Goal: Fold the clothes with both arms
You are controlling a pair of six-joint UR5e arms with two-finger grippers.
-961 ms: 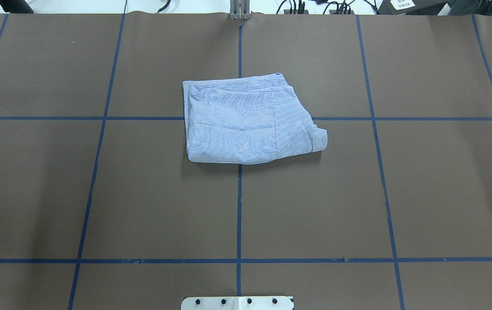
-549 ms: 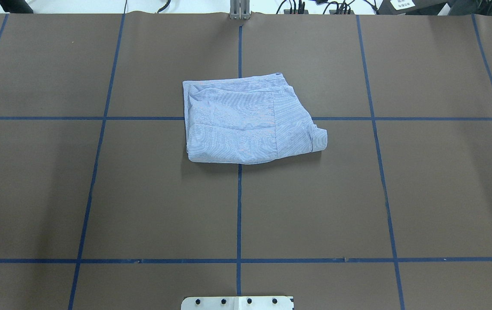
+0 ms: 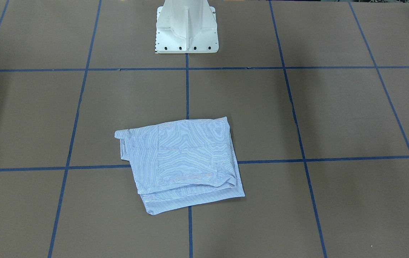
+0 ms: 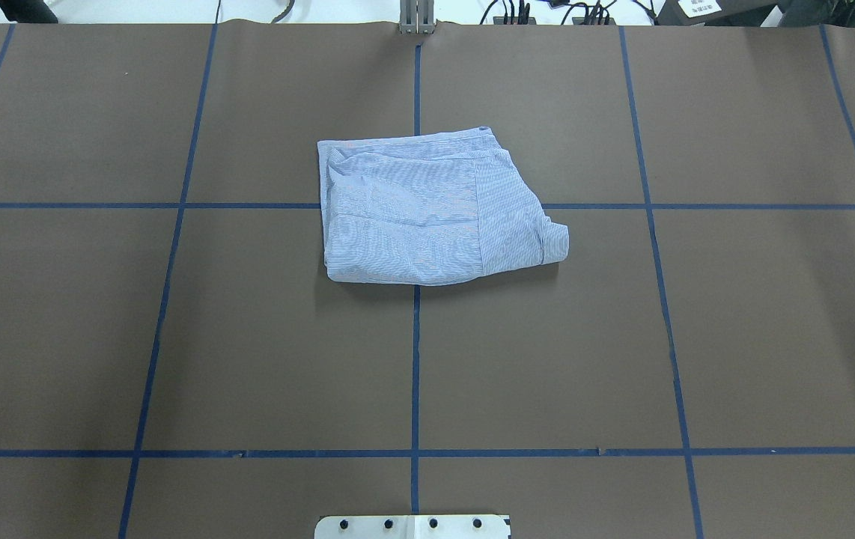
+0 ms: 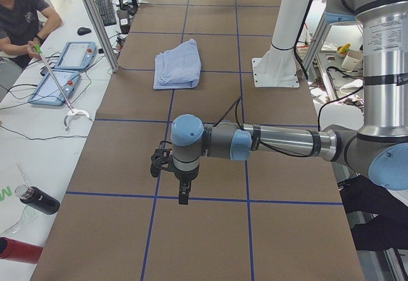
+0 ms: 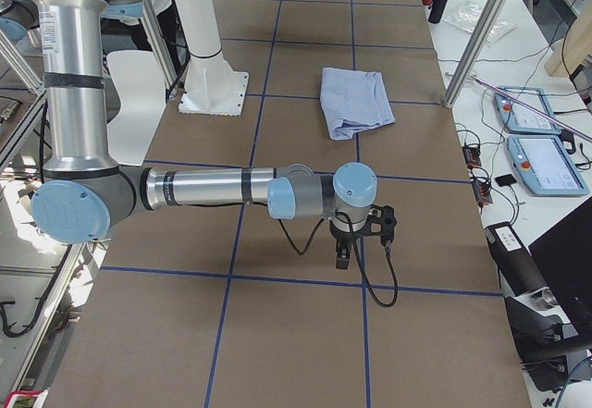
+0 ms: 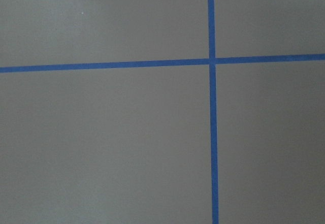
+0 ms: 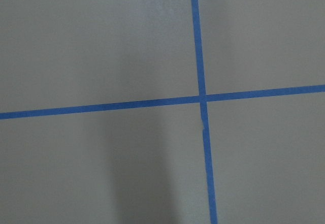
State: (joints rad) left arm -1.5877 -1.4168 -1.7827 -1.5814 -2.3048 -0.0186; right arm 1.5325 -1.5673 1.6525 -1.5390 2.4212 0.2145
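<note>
The light blue-and-white striped shirt [image 4: 435, 213] lies folded into a compact rectangle at the table's middle, also seen in the front-facing view [image 3: 183, 161], the left view [image 5: 177, 64] and the right view [image 6: 356, 98]. No arm touches it. My left gripper [image 5: 183, 195] hangs over bare table far from the shirt, toward the table's left end; I cannot tell if it is open or shut. My right gripper [image 6: 340, 258] hangs likewise toward the table's right end; I cannot tell its state. Both wrist views show only brown table and blue tape.
The white pedestal base [image 3: 186, 28] stands at the robot's side of the table. Blue tape lines [image 4: 415, 359] grid the brown surface. A seated operator [image 5: 19, 13] holds a stick beside teach pendants [image 5: 64, 71].
</note>
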